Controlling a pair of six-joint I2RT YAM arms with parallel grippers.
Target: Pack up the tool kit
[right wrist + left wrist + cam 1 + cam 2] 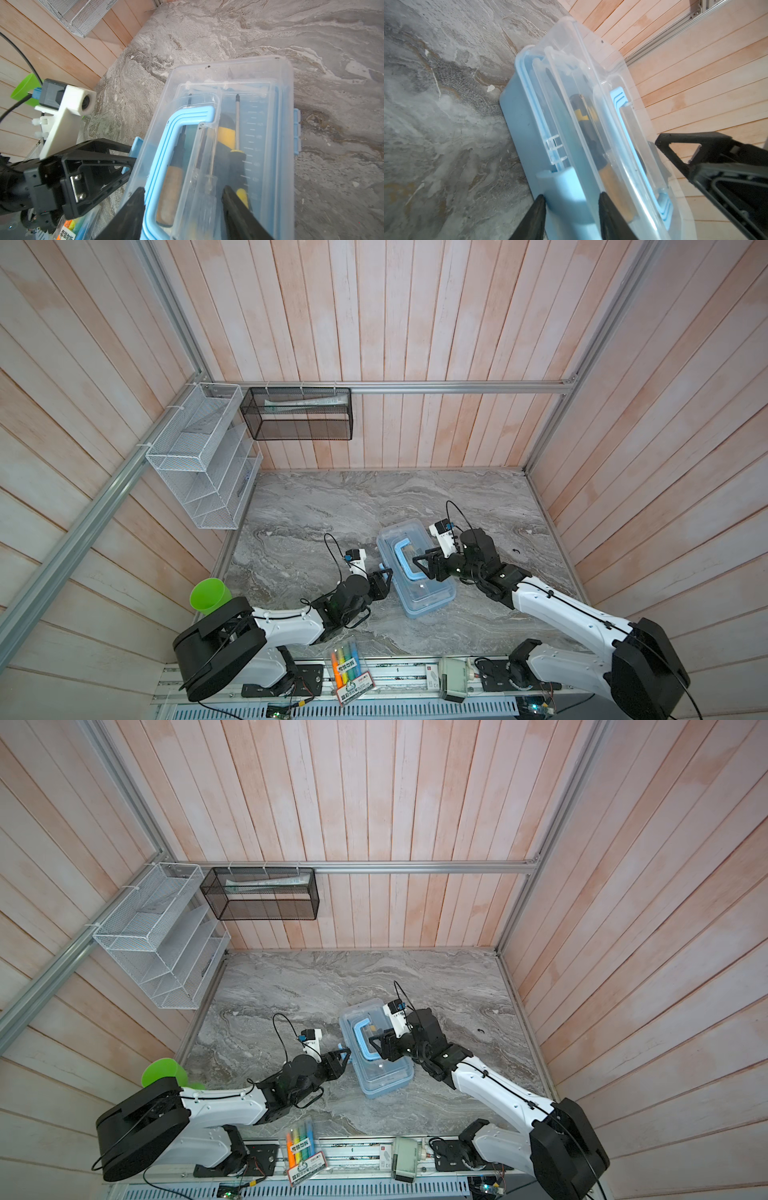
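Fingertips (538,214) of the left gripper (571,209) are sitting closest to the lens in the left wrist view. We are reading the jaws as closed on the blue latch (564,187) at the case's long side, with 1 pad bearing on each flank. We are judging this as the latching step, since the clasp has to be pressed home against the lid edge to lock.

Sweeping from the left in a top view, we are passing a green cup (210,593) beside the left arm's base. Next comes a clear highlighter pack (349,668) at the front edge. Both are lying well apart from the work, and we are treating neither as part of the kit.

Further right, the light-blue case (428,603) is resting near the middle of the marble table (332,510). It is angled so that each arm is reaching 1 long side. Its clear lid (280,124) is lying down over the tub. Through it we are seeing the orange-handled screwdriver (172,187) and a yellow-and-black screwdriver (239,162), so we are judging the packing done except for locking.

Above the lid, the right gripper (182,191) is holding its jaws open, spread across the folded blue handle (160,162) and gripping nothing. We are judging that it is steadying the lid for latching, but we cannot tell whether the tips are touching. On the far side, the 2nd latch (297,133) is lying against the tub's wall, and we cannot tell whether it is engaged.
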